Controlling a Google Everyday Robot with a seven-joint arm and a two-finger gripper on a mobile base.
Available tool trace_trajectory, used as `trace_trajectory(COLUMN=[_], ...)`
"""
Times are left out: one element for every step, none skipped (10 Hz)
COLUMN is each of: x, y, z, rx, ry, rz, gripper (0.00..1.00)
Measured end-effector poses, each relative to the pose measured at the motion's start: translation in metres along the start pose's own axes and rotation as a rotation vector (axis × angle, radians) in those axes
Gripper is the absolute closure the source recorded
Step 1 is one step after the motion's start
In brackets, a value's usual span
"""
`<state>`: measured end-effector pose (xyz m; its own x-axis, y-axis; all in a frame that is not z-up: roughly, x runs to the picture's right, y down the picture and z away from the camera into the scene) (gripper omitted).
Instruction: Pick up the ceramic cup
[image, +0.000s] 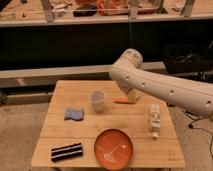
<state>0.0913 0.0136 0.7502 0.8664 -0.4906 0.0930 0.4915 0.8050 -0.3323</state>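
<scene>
The ceramic cup (97, 100) is small, pale grey-white and handleless. It stands upright near the middle of the wooden table (75, 91). My white arm reaches in from the right, bends at its elbow above the table's far edge and points down. The gripper (131, 95) hangs below the arm over the far right part of the table, to the right of the cup and apart from it. It is above a small orange object (123, 101).
An orange plate (114, 148) sits at the front middle. A white bottle (154, 120) lies at the right. A blue sponge (74, 114) lies left of the cup. A black striped object (67, 151) lies at the front left. A dark shelf stands behind the table.
</scene>
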Motion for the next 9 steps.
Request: trace_trajectory(x=[-0.007, -0.009, -0.009, -0.010, -0.018, -0.028, -0.037, -0.038, -0.039], y=[-0.006, -0.007, -0.010, -0.010, -0.013, -0.018, -0.024, -0.026, -0.026], z=[0.003, 0.004, 0.006, 0.007, 0.011, 0.014, 0.017, 0.019, 0.022], rx=[0.003, 0.004, 0.007, 0.007, 0.010, 0.013, 0.016, 0.017, 0.016], ry=[-0.015, -0.018, -0.027, -0.032, -0.045, -0.062, -0.079, -0.084, -0.092], rz=[-0.012, -0.018, -0.029, -0.037, -0.049, -0.059, -0.077, -0.087, -0.097], gripper=[0.20, 0.20, 0.20, 0.20, 0.20, 0.20, 0.20, 0.20, 0.20])
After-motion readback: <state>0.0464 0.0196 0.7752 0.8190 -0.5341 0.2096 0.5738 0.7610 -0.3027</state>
